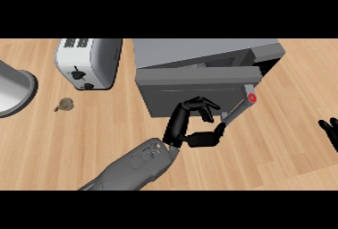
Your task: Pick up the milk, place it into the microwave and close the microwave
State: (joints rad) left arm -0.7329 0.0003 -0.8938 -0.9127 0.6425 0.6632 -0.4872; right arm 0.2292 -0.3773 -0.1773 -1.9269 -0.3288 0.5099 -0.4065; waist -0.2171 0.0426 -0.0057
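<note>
The left hand (193,120) reaches up from the lower middle of the head view on its grey forearm (135,167). Its fingers are bent, the upper ones resting against the front of the microwave door (191,85) and the thumb curving round below toward the door's handle (236,109). Nothing can be seen held inside the hand; it looks curled against the door rather than wrapped round an object.

The door is dark grey and stands nearly closed against the microwave (208,51), with a dark gap still showing along its upper edge and at the right corner. The slim grey handle runs slantwise down the door's right side, ending at a red round mark (251,98) near the top.

The milk cannot be seen anywhere on the counter; whether it sits inside the microwave behind the door cannot be told from this view.

At the right edge, the right hand (329,132) shows only as dark fingers, straight and spread, resting apart from everything.

To the left of the microwave stands a white toaster (89,62) on the wooden counter (79,138). Below and left of it lies a small brownish object (65,105), too small to name. At the far left edge, part of a round grey metal vessel (13,91) shows.
</note>
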